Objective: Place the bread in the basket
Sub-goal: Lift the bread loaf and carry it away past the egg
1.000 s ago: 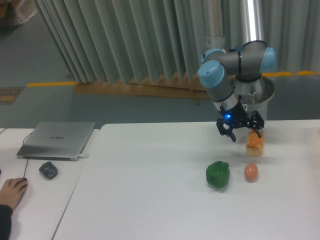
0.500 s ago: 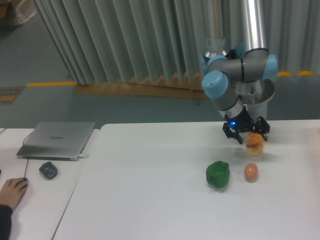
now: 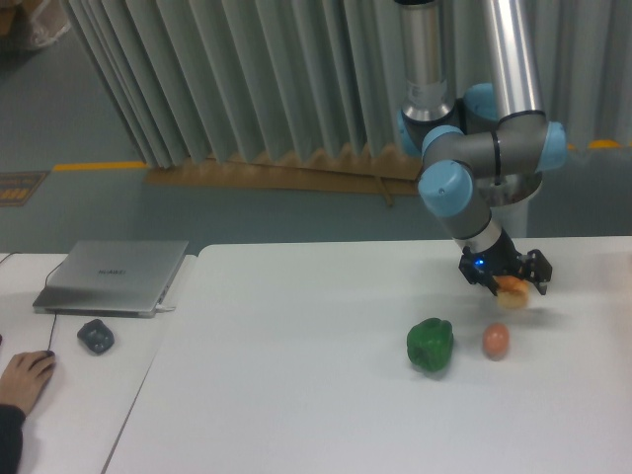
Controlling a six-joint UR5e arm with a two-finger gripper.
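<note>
A fixed camera looks down at a white table [image 3: 296, 395] in front of a wall of grey vertical blinds [image 3: 247, 79]. At the far left edge, a person's hand [image 3: 22, 380] rests on a separate white desk. Just right of the hand sits a small dark mouse [image 3: 96, 337], and behind it lies a closed silver laptop [image 3: 114, 276].

Further right, on the main table, a green pepper [image 3: 431, 345] sits near the front. Just beside it to the right, not touching, is a small round orange-brown egg [image 3: 496, 341].

Above and behind the egg, the robot arm [image 3: 474, 178], grey with pale blue joint caps, bends down from a tall metal column. Its black gripper [image 3: 511, 283] is low over the table, with a small blue light glowing on the wrist. The fingers are clenched around the bread [image 3: 513, 291], of which only a small golden-orange and pale yellow part shows between them. The bread is held at the gripper, behind and slightly right of the egg; the view does not show whether it touches the tabletop.

Behind the arm, partly hidden by it, is a round metal basket [image 3: 528, 188] beyond the table's far edge.
</note>
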